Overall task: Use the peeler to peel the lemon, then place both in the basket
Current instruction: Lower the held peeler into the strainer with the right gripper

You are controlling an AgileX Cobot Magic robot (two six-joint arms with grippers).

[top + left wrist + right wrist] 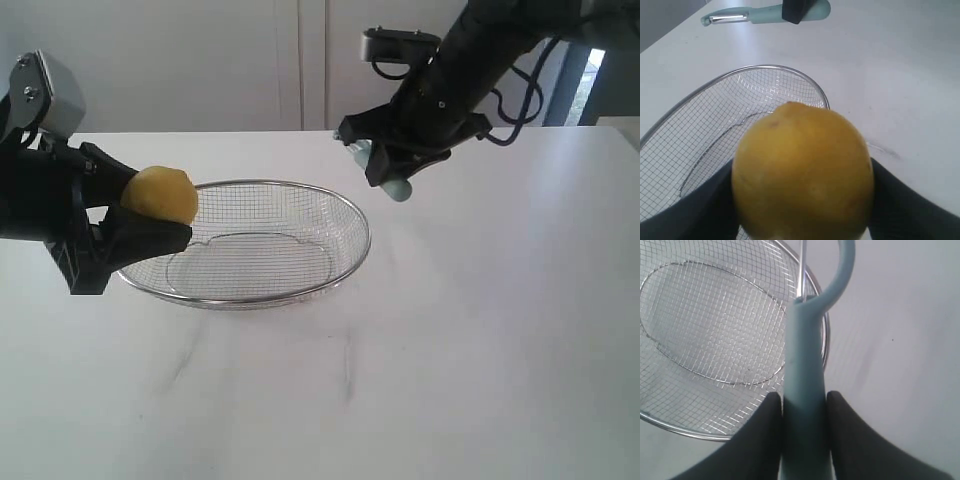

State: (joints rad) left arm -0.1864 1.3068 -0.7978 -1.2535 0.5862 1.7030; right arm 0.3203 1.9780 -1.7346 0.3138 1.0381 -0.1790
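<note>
My left gripper is shut on the yellow lemon, holding it in the air over the left rim of the wire mesh basket. In the left wrist view the lemon fills the space between the dark fingers, with the basket below it. My right gripper is shut on the pale teal peeler, held above the table just past the basket's far right rim. The right wrist view shows the peeler handle clamped between both fingers, its blade head over the basket rim.
The basket stands empty on a white table. A pale wall with cabinet panels runs behind the table. The right arm's dark links and cables hang over the table's far right.
</note>
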